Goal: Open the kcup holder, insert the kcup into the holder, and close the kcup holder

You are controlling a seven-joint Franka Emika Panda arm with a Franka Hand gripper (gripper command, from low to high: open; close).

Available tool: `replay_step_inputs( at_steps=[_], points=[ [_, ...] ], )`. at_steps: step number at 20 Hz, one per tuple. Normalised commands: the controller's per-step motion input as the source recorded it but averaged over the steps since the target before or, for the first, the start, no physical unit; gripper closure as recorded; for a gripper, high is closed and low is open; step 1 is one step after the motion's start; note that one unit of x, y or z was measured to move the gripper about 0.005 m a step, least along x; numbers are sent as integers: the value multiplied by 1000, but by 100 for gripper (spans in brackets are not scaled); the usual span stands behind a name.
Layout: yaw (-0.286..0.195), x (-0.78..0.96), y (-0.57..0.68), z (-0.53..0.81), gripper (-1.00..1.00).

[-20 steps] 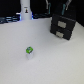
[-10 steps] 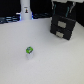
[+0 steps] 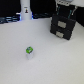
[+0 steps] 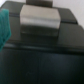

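The kcup holder point(image 3: 64, 26) is a black box with stacked drawer fronts, at the back on the exterior view's right. The wrist view shows its dark top point(image 4: 45, 55) from close up and blurred, with a grey block point(image 4: 40, 20) on it. The kcup point(image 3: 29, 50) is a tiny whitish pod with a green top, standing alone on the white table toward the front left of the holder. My gripper point(image 3: 65, 5) is just above the holder at the frame's top edge, far from the kcup. Its fingers are too blurred to tell whether they are open or shut.
A white upright cylinder with a blue glow point(image 3: 25, 11) stands at the back on the exterior view's left. Dark equipment point(image 3: 7, 19) lines the back edge of the white table point(image 3: 50, 65). A teal shape point(image 4: 4, 27) shows at the edge of the wrist view.
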Motion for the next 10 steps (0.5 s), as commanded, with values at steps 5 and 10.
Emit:
replay_step_inputs(
  at_steps=[5, 10],
  points=[
    [-172, -321, 228, -443, -100],
    [-79, -419, 97, -443, -100]
  ],
)
